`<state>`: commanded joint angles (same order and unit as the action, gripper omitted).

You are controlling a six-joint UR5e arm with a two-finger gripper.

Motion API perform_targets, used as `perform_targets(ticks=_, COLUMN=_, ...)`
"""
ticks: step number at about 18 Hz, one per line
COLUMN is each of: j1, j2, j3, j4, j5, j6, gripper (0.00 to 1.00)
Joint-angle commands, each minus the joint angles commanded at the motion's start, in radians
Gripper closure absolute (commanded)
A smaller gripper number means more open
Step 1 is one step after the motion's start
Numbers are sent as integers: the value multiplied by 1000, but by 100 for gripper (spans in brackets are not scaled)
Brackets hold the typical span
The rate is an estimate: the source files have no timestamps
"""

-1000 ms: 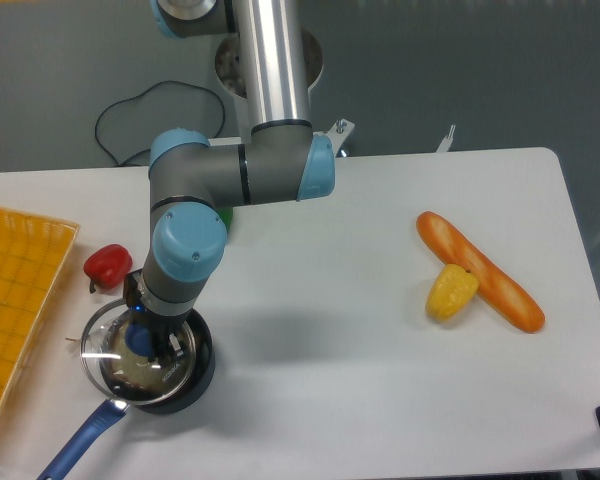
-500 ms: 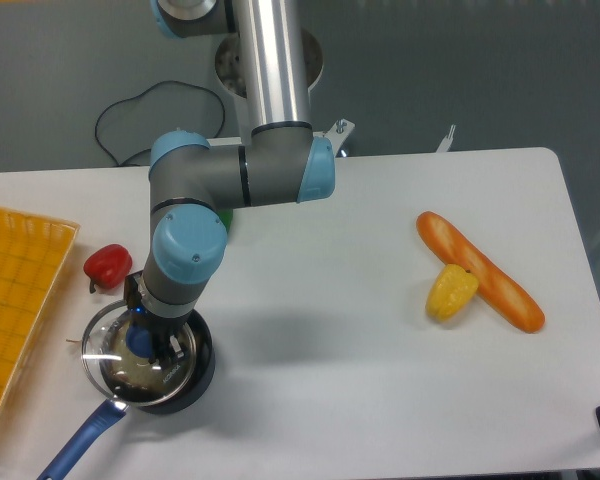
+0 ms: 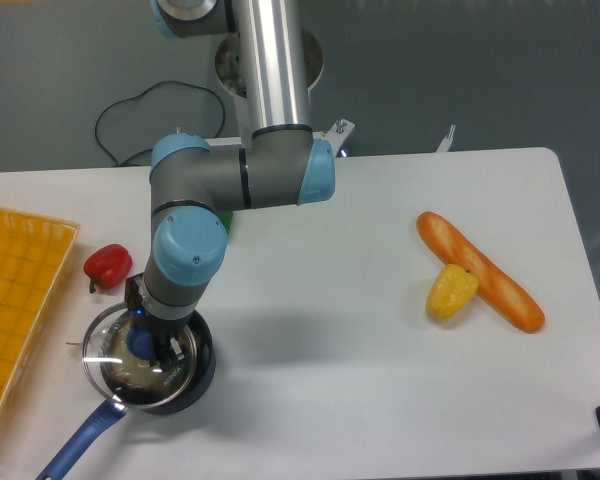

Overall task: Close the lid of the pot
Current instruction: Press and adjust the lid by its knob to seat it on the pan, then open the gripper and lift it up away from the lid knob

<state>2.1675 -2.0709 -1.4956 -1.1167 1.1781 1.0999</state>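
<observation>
The pot (image 3: 195, 378) is a small black pan with a long blue handle (image 3: 80, 446), at the table's front left. The lid (image 3: 105, 340), clear glass with a metal rim, lies over the pot, shifted a little to the left of it. My gripper (image 3: 143, 343) points down over the lid's middle and is about half open around the blue knob (image 3: 138, 342). I cannot tell whether the lid rests on the pot's rim or hangs just above it.
A red pepper (image 3: 108, 265) lies just behind the pot. An orange tray (image 3: 20, 290) is at the left edge. A bread loaf (image 3: 480, 271) and a yellow piece (image 3: 451, 291) lie at the right. A black cable (image 3: 130, 120) runs behind the table.
The gripper, the lid and the pot have shifted very slightly; otherwise the scene is the same.
</observation>
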Motion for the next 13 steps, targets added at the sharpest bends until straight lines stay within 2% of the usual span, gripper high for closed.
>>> perform_targets(ticks=6, j1=0, j2=-3, j3=-2, j4=2, j5=2, j6=0, gripper=39)
perform_targets(ticks=10, j1=0, j2=-3, j3=-3, j4=2, j5=2, j6=2, gripper=31)
perform_targets(ticks=11, j1=-2, j2=-3, j3=-3, j4=2, j5=2, j6=2, gripper=26)
perform_targets(ticks=13, j1=-2, j2=-3, j3=-5, j4=3, j5=2, j6=9, gripper=7)
